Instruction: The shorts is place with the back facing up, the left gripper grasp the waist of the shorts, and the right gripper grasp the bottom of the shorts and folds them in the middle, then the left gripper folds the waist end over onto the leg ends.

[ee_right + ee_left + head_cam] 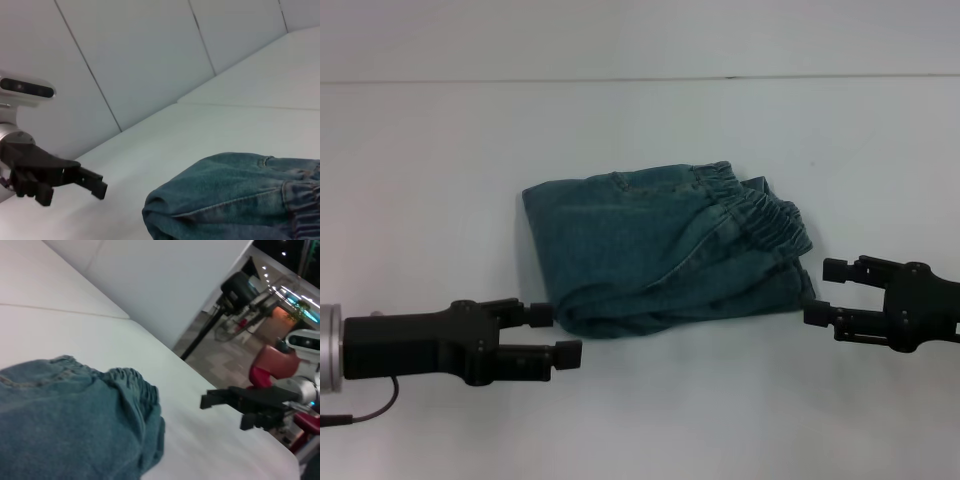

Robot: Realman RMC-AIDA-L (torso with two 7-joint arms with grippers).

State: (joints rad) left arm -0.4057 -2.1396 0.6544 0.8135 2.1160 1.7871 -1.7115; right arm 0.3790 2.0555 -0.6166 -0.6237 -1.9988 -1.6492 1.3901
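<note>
Shorts (665,250): folded on surface (440,200). Left claw (555,335), right claw (820,292): open, empty, flanking. Folds apparently finished; next, retreat.

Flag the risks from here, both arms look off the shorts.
1. The shorts sit folded but loose: the elastic waistband bunches up on the right side, so the stack may slump open.
2. The left end effector, open, sits right at the fold's near corner and could snag it on any move.
3. The right end effector, open, is near the waistband edge: same snag risk.
</note>
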